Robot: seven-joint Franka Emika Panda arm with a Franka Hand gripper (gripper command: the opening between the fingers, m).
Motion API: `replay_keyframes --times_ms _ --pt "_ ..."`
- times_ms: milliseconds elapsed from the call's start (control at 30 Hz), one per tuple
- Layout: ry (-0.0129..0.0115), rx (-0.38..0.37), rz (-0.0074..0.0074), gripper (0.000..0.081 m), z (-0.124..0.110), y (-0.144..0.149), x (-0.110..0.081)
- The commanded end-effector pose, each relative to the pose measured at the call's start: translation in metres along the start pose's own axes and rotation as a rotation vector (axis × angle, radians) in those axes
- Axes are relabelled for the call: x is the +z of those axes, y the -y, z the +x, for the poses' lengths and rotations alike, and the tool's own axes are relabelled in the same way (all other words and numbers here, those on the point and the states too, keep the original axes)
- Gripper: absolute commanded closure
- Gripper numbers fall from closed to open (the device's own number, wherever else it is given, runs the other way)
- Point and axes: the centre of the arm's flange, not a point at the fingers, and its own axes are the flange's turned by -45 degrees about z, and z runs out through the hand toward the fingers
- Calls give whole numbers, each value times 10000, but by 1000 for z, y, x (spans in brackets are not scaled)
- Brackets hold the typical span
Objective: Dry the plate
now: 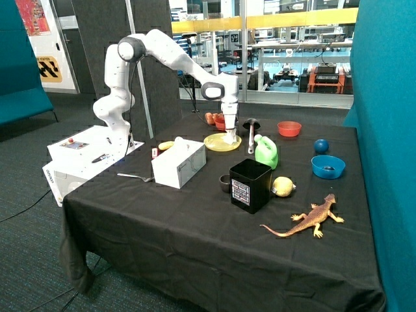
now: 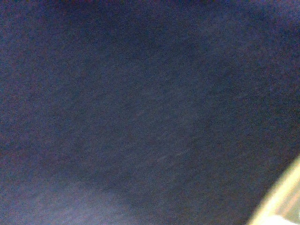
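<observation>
The pale yellow plate [image 1: 215, 144] lies flat on the black tablecloth, between the white tissue box [image 1: 179, 164] and the green bottle [image 1: 266, 152]. My gripper [image 1: 230, 137] points straight down onto the plate's side nearest the bottle, shut on a white tissue [image 1: 232, 140] that touches the plate's surface. The wrist view is filled by dark cloth, with only a curved strip of the plate rim [image 2: 281, 201] in one corner; no fingers show there.
Small red bowls [image 1: 220, 121] stand just behind the plate, and a black-headed utensil lies to its right. A black bin [image 1: 250, 185], a lemon [image 1: 283, 186], a toy lizard [image 1: 311, 219], a blue bowl [image 1: 327, 166], a red bowl [image 1: 289, 129] and a fork [image 1: 133, 175] are spread around.
</observation>
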Motion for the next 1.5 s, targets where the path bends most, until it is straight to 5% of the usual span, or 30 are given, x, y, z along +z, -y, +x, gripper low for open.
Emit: replay_keyframes --times_ms 0,667,967,1467 --pt "44 480 49 808 9 -34 -4" --pt "46 1466 47 808 -28 -100 -14" --pt "46 1407 47 808 -54 -95 -20" --pt "46 1247 47 808 -70 -91 -61"
